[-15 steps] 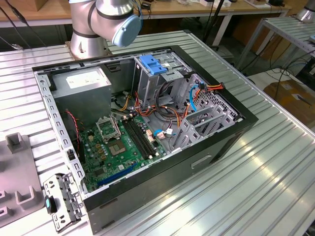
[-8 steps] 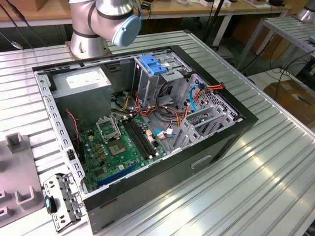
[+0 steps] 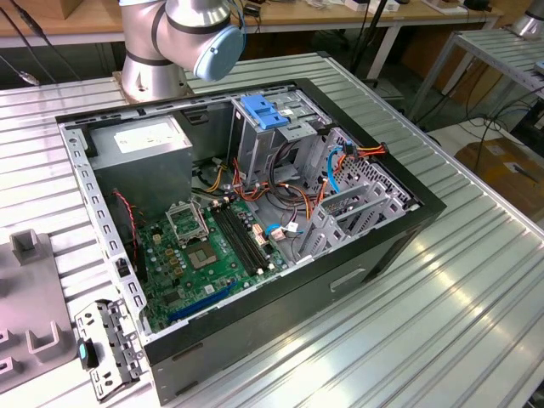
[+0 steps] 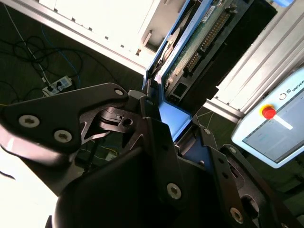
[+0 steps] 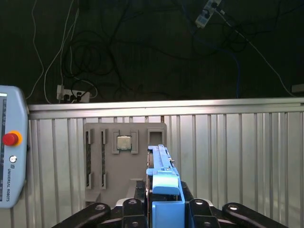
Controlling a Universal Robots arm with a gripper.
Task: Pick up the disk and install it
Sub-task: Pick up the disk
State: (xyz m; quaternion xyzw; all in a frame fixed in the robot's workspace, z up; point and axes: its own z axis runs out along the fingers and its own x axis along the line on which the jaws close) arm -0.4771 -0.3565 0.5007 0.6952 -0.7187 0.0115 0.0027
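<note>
In both wrist views my gripper (image 5: 164, 211) (image 4: 173, 121) is shut on the disk (image 5: 161, 173), gripping it by one end. In the first wrist view the disk shows edge-on, a thin dark body with a blue plastic carrier rail, held up above the ribbed metal table (image 5: 237, 152). The second wrist view shows the disk's (image 4: 202, 40) green circuit-board underside and blue rail reaching away from the black fingers (image 4: 142, 111). In the exterior view the open computer case (image 3: 374, 246) lies on the table, with its metal drive cage (image 3: 259, 140) at the back.
Inside the case are a grey power-supply box (image 3: 144, 140), a green motherboard (image 3: 204, 246) and loose cables. The arm's base (image 3: 153, 51) stands behind the case. A grey fixture plate (image 5: 124, 161) holds a processor chip. A teach pendant (image 5: 9, 147) lies on the table.
</note>
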